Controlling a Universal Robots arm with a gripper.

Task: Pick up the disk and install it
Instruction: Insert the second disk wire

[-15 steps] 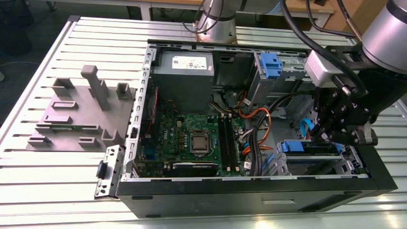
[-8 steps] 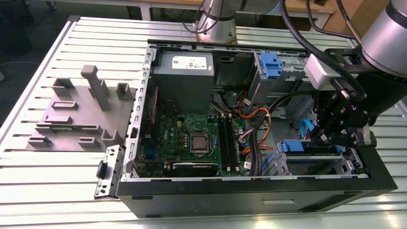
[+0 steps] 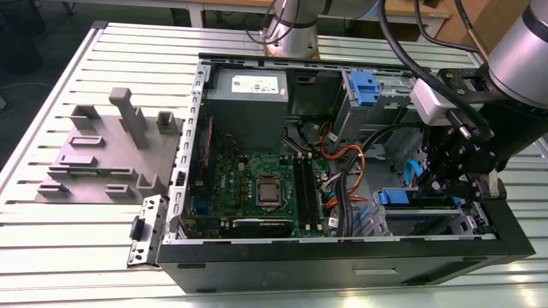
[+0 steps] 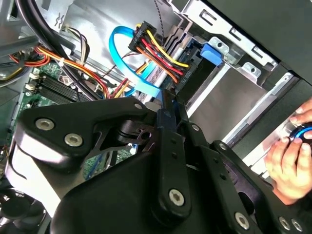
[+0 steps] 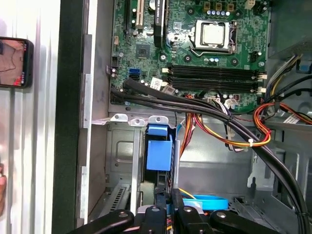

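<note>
Ribbed metal surface [image 3: 68, 231] fills the exterior view, with a grey moulded fixture [image 3: 102, 157] lying at its centre left. Right of it sits an open computer case [image 3: 342, 263]. Inside, a green motherboard [image 3: 256, 186] fills the middle and a grey power supply [image 3: 248, 106] stands above it. A small blue clip [image 3: 364, 86] is at the upper right.

The disk [image 3: 400, 196] is at the lower right, standing on edge in the drive bay. Its long axis runs roughly left to right across the frame, and its blue carrier end points toward the motherboard. The tool [image 3: 447, 191] is at its right-hand end. In the second wrist view the tool's fingers [image 4: 171, 127] are closed together on the disk's near edge.

At the far right of that view, a person's hand [image 4: 290, 168] rests outside the case.
</note>
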